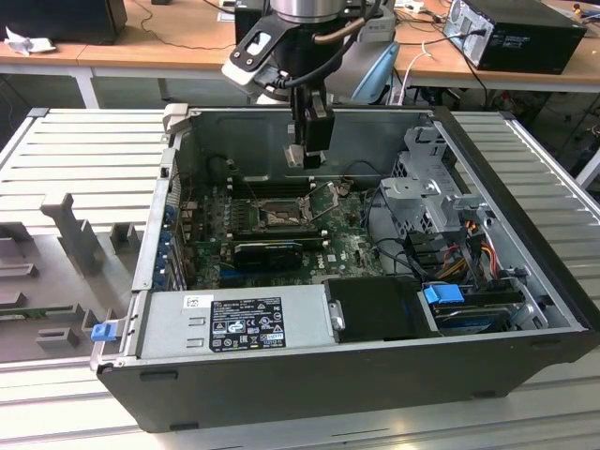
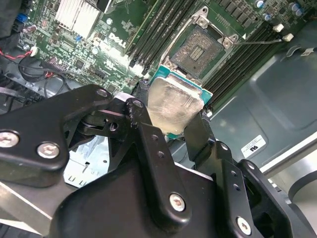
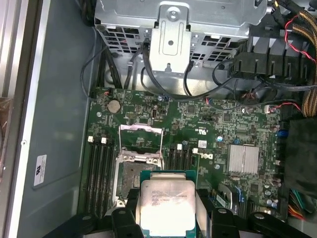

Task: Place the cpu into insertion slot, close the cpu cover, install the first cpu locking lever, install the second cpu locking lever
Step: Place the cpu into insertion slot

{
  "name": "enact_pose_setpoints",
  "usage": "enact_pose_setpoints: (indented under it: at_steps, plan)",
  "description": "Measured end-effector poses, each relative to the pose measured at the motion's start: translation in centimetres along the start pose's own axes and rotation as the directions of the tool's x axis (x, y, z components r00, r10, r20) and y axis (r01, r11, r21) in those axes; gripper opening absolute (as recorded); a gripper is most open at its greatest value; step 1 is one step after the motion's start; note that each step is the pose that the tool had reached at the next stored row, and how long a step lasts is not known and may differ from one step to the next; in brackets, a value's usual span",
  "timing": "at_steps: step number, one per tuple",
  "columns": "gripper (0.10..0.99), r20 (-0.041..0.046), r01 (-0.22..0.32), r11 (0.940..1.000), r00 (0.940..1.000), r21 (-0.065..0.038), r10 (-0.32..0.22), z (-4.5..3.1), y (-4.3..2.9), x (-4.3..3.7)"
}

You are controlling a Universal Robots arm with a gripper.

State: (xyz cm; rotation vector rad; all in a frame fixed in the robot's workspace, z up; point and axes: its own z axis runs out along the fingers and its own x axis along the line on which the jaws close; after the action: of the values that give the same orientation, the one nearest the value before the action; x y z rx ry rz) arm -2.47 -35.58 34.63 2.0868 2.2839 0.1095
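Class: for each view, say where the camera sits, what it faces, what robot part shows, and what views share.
Exterior view: outside the computer case, looking down into it; arm and gripper show.
First wrist view: on the arm, facing the motherboard; gripper fingers show.
Second wrist view: on the arm, facing the insertion slot; gripper fingers show.
Both wrist views share the held cpu.
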Motion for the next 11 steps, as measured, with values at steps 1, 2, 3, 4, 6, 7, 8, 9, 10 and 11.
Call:
enact_pose_setpoints:
  at_steps: [1,2,3,4,6,7,8,9,10,11]
  plan:
    - [0.533,-0.0001,0.000,1.0000,1.0000,0.000,0.000,0.11,-0.01,0.00]
    - [0.533,-0.0001,0.000,1.0000,1.0000,0.000,0.000,0.28,-0.02,0.00]
    - [0.533,-0.0002,0.000,1.0000,1.0000,0.000,0.000,0.42,-0.04,0.00]
    - [0.533,-0.0002,0.000,1.0000,1.0000,0.000,0.000,0.49,-0.04,0.00]
    - [0.533,0.0001,-0.003,1.0000,1.0000,0.001,0.003,0.66,-0.06,-0.01]
    - [0.533,0.0005,-0.008,1.0000,1.0000,0.001,0.008,0.72,-0.06,-0.01]
    - [0.533,0.0016,-0.022,0.9998,0.9998,0.001,0.022,0.81,-0.06,-0.01]
    - [0.533,0.0025,-0.033,0.9995,0.9995,0.001,0.033,0.86,-0.06,-0.01]
    - [0.533,0.0037,-0.046,0.9989,0.9989,0.001,0.046,0.91,-0.07,-0.01]
    - [0.533,0.0048,-0.060,0.9982,0.9982,0.000,0.060,0.96,-0.08,-0.01]
